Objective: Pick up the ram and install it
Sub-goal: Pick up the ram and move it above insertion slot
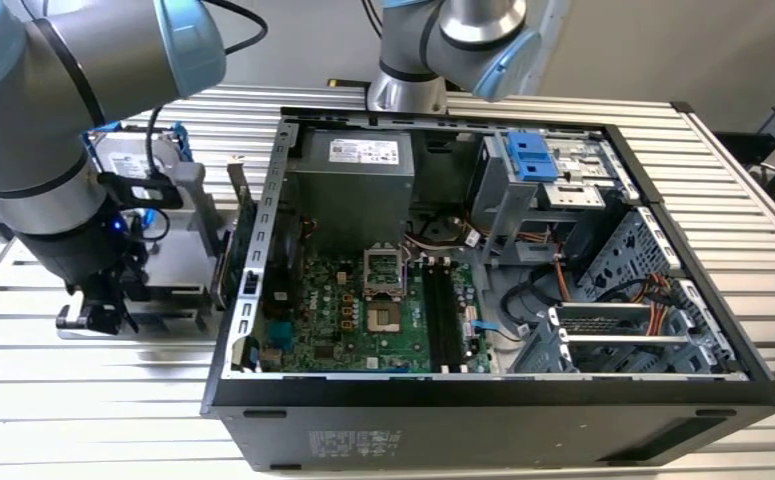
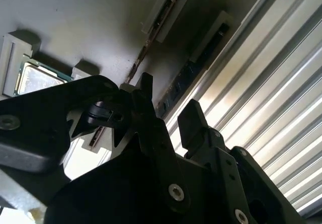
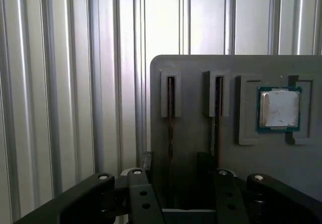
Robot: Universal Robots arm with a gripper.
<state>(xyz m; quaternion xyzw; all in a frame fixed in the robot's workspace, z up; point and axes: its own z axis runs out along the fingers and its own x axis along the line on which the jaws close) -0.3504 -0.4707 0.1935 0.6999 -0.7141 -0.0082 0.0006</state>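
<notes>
- Across the work area a ribbed metal table is laid out, silver and grooved lengthwise, with a plain grey wall seen behind it
- On the table an open computer case is laid on its side, and a green motherboard is exposed inside it
- A grey holder plate is set on the table at the exterior view's left of the case, and the gripper is positioned low over it
- The ram is stood on edge in a slot of the holder plate, so in the first wrist view it is presented as a thin dark strip with a brownish edge; its chips and label cannot be made out
- The fingers of the gripper are spread apart, one on each side of the ram; whether contact is made cannot be told
- Two memory sticks are counted: the ram and a second stick, which is held in the neighbouring slot just outside one finger
- Two slots are counted in the plate, and both are occupied
- One processor chip, square and silver, is seated in a recess of the plate beside the second stick
- Two arms and one case are counted
</notes>
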